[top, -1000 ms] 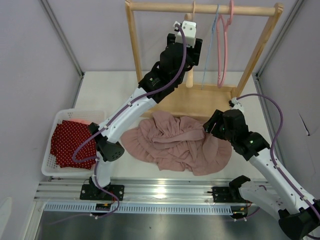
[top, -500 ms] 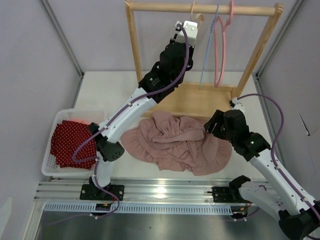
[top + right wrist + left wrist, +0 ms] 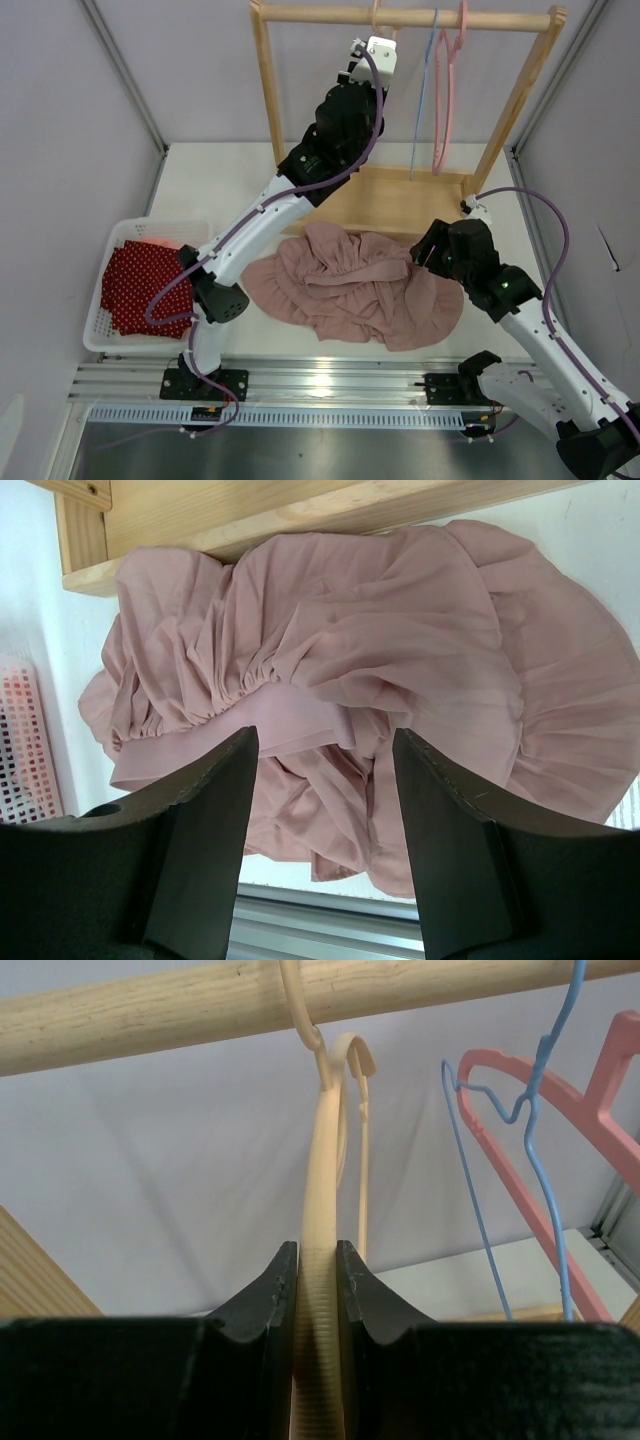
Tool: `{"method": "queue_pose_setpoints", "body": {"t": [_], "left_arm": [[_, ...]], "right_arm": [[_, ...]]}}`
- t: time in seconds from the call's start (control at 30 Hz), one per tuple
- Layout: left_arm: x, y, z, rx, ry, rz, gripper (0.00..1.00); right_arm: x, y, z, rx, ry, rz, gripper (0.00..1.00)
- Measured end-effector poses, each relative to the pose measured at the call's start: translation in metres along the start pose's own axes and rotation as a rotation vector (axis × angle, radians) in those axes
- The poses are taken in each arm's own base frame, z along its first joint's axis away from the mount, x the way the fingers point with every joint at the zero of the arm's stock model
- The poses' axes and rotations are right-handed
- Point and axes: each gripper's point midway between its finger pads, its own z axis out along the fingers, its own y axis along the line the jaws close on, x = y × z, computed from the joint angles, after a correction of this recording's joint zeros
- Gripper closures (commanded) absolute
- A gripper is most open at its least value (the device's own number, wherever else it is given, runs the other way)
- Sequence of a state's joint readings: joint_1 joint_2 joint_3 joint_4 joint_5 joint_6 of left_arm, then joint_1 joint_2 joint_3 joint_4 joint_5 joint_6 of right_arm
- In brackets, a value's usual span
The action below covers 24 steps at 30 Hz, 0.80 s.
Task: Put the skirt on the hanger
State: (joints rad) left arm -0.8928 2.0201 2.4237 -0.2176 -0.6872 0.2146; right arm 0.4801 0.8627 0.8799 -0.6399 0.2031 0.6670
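Note:
The dusty-pink skirt lies crumpled on the table in front of the wooden rack; in the right wrist view the skirt fills the scene, its waistband running across. A cream hanger hangs by its hook from the rack's top rod. My left gripper is raised to that rod and shut on the hanger's arm, both jaws pressing it. In the top view the left gripper sits just under the rod. My right gripper hovers open above the skirt, nothing between its fingers.
A pink hanger and a blue wire hanger hang on the same rod to the right of the cream one. The rack's wooden base lies behind the skirt. A white basket with red dotted cloth stands at the left.
The left jaws have closed onto the cream hanger and the wrist has risen slightly toward the rod. The pink and blue hangers sway a little. The right arm holds still.

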Motion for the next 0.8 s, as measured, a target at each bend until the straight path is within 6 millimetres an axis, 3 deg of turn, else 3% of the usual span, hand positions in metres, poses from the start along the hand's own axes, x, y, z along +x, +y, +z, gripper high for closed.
{"method": "queue_pose_setpoints", "body": {"t": [0.8], "left_arm": [[-0.016, 0.002, -0.01, 0.057, -0.057, 0.043, 1.0]], "right_arm": [[0.003, -0.006, 0.009, 0.022, 0.01, -0.01, 0.38]]}}
